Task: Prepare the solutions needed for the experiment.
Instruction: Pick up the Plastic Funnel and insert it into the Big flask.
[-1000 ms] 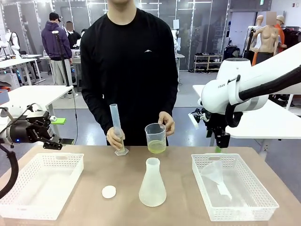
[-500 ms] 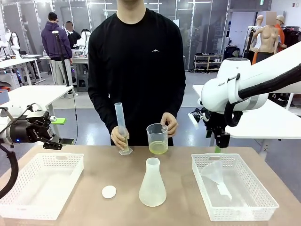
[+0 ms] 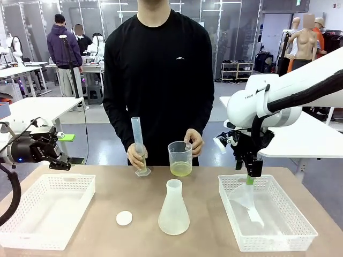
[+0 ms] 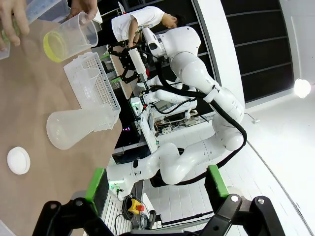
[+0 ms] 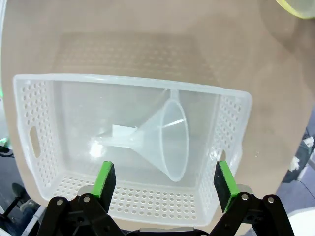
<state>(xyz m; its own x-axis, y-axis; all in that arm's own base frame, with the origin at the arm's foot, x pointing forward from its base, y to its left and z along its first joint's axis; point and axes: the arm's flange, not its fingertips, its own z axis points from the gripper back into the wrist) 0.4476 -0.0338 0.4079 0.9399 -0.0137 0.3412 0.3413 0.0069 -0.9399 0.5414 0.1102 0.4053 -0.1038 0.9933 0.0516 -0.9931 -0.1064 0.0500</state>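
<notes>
Tan table (image 3: 206, 198) in an open workshop, shared with a person standing at its far side

1. Solution (image 3: 180, 169): pale yellow, a shallow layer in a clear beaker (image 3: 179, 152) at the table's far middle. One hand (image 3: 194, 140) of the person rests at the rim. Shifted slightly towards picture right over the last second.
2. Measuring cylinder (image 3: 137, 134): a second ago tilted and farther towards picture left. Now it is upright with its base on the table, just beside the beaker. The person's other hand (image 3: 134, 156) is round its lower part. Contents too small to tell.
3. Conical flask (image 3: 173, 209): upright at the near middle and looks empty. A white cap (image 3: 124, 218) lies near it, apart.
4. Funnel (image 5: 167, 140): on its side in the right basket (image 3: 278, 242).
5. Right gripper (image 3: 250, 176): has come down to just above that basket's far rim. Jaws spread wide with nothing between them, and the funnel lies straight ahead in the wrist view.
6. Left gripper (image 4: 155, 172): released and empty, beyond the left basket (image 3: 51, 176). No change.

Assessment: with the cylinder set down for measuring, the right arm's descent suggests the funnel is the next pickup, probably for the flask. Pouring has not begun
</notes>
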